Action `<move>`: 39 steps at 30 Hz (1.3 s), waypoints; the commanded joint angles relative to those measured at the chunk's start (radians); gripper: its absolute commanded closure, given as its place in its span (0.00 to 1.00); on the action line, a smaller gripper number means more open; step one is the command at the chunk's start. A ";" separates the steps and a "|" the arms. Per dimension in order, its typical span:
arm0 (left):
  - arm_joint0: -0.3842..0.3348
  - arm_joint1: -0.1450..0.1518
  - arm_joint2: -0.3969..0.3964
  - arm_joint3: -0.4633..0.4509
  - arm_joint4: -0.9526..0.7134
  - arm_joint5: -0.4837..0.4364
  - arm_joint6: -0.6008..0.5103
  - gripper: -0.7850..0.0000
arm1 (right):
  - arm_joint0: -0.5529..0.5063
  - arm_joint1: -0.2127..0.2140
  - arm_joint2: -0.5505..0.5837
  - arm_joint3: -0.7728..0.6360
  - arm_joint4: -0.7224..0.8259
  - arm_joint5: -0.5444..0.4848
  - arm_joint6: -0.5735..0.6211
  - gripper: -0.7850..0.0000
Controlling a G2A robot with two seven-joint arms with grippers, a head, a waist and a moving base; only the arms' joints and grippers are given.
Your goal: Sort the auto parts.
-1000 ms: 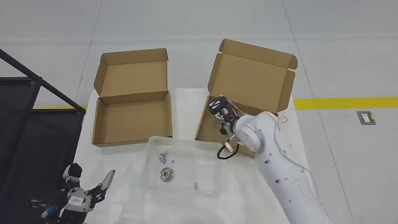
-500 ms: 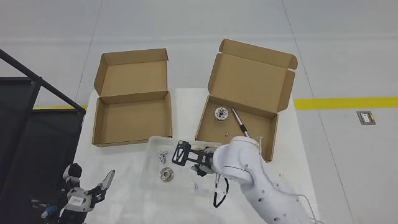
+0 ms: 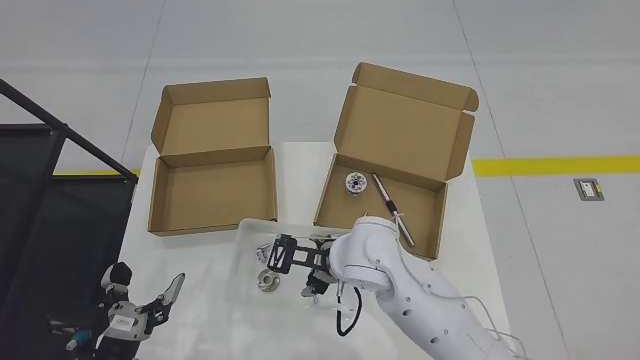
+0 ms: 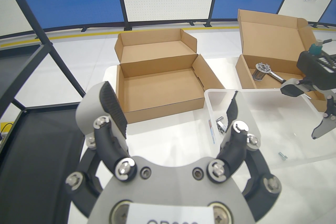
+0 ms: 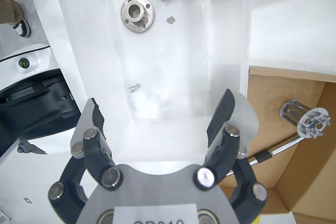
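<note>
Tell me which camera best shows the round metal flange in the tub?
The right wrist view: the flange sits close, bore and bolt holes plain. The top view shows it tiny; the left wrist view leaves it unclear.
</note>
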 commanded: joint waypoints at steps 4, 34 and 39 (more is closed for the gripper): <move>0.000 0.000 0.000 0.000 0.000 0.000 0.000 0.00 | -0.001 0.000 -0.032 0.015 -0.053 -0.043 -0.044 0.00; 0.000 0.000 0.000 0.000 0.000 0.000 0.000 0.00 | 0.282 -0.130 -0.479 0.473 -0.056 -0.196 -0.196 0.43; 0.000 0.000 0.000 0.000 0.000 0.000 0.000 0.00 | 0.313 -0.132 -0.535 0.495 -0.001 -0.211 -0.211 0.42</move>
